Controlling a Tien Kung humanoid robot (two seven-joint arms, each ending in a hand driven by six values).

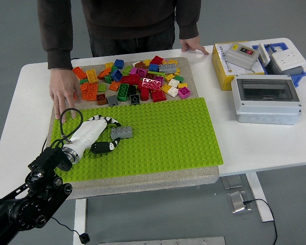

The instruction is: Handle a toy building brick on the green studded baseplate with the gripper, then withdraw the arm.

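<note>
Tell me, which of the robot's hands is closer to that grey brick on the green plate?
The left hand: its fingers sit around the grey brick on the green baseplate. The right hand is not in the picture.

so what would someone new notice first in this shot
Probably the big green studded baseplate filling the table's middle, with the robot's left hand at its left end, fingers around a grey brick. Next, the bright heap of loose bricks just behind the plate, and a person's hand resting flat beside it.
</note>
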